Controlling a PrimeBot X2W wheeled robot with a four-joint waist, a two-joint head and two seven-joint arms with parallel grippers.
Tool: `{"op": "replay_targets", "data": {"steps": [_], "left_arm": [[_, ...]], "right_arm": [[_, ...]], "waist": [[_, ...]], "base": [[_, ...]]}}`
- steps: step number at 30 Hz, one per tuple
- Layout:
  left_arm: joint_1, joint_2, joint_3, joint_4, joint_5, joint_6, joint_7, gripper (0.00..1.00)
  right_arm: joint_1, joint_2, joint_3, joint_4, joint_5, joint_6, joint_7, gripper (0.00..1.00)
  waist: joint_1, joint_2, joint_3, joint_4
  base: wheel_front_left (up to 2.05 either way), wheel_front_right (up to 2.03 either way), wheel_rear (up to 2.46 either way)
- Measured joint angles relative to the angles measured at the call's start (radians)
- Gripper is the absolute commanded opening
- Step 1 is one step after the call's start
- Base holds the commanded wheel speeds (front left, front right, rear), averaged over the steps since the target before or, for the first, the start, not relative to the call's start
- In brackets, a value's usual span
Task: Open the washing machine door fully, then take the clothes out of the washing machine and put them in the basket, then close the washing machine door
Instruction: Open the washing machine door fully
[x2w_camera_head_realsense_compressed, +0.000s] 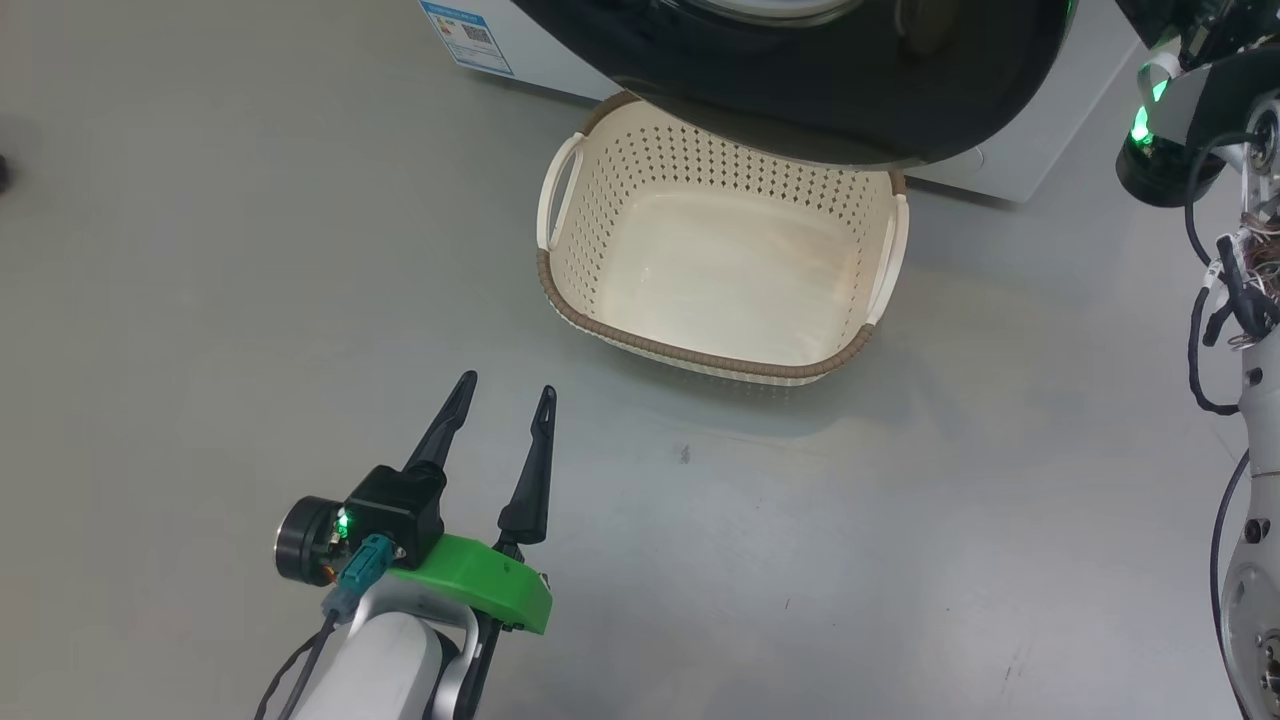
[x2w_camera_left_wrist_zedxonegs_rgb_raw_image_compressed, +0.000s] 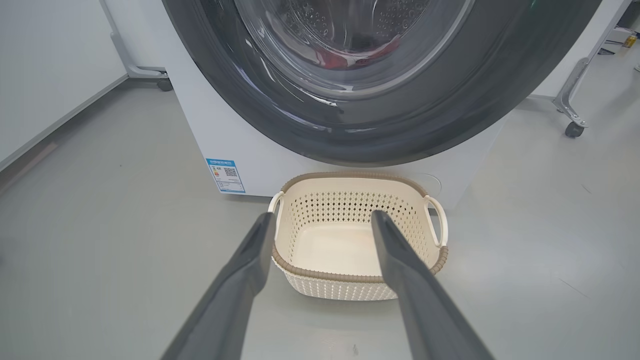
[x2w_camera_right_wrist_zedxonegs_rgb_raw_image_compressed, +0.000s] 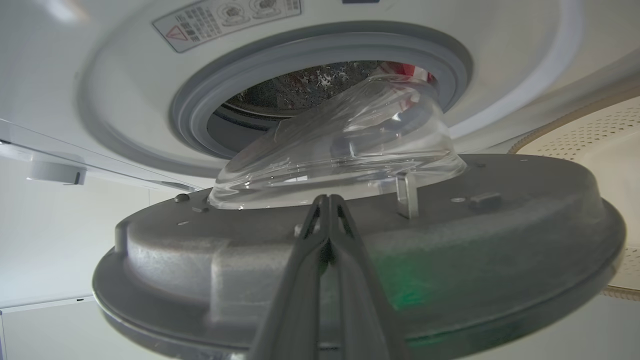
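Down on the floor in the head view, the basket (x2w_camera_head_realsense_compressed: 700, 355) sits empty, its far rim tucked under the washing machine door (x2w_camera_head_realsense_compressed: 820, 90). The left gripper (x2w_camera_head_realsense_compressed: 508, 385) hovers short of it, fingers spread wide, holding nothing. Left wrist view: the clothes (x2w_camera_left_wrist_zedxonegs_rgb_raw_image_compressed: 345, 57) show red through the glass, inside the washing machine (x2w_camera_left_wrist_zedxonegs_rgb_raw_image_compressed: 215, 135). Right wrist view: the right gripper (x2w_camera_right_wrist_zedxonegs_rgb_raw_image_compressed: 327, 210), pinched shut on nothing, points at the door's inner face. Those slim tips could skid off, and the part-open door could swing back.

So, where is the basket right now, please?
In the head view, the basket sits on the floor before the washing machine, below its door.
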Motion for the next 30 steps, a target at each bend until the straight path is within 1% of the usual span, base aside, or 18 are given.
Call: {"op": "replay_targets", "data": {"steps": [5, 16, 25, 30], "left_arm": [[0.0, 0.0, 0.001, 0.009, 0.005, 0.002, 0.0, 1.0], [0.002, 0.0, 0.026, 0.026, 0.012, 0.007, 0.0, 1.0], [0.008, 0.0, 0.042, 0.031, 0.02, 0.01, 0.0, 1.0], [0.023, 0.0, 0.038, 0.033, 0.021, 0.01, 0.0, 1.0]], "right_arm": [[0.013, 0.01, 0.018, 0.034, 0.011, 0.0, 0.042, 0.0], [0.091, 0.048, 0.044, 0.091, 0.027, 0.0, 0.091, 0.0], [0.136, 0.083, 0.065, 0.104, 0.051, 0.0, 0.117, 0.0], [0.162, 0.089, 0.091, 0.105, 0.058, 0.0, 0.136, 0.0]], "waist": [[0.0, 0.0, -0.021, 0.0], [0.0, 0.0, -0.084, -0.009], [0.0, -0.0001, -0.127, -0.026], [0.0, 0.0, -0.15, -0.032]], "base": [[0.0, 0.0, 0.0], [0.0, 0.0, 0.0], [0.0, 0.0, 0.0], [0.0, 0.0, 0.0]]}}
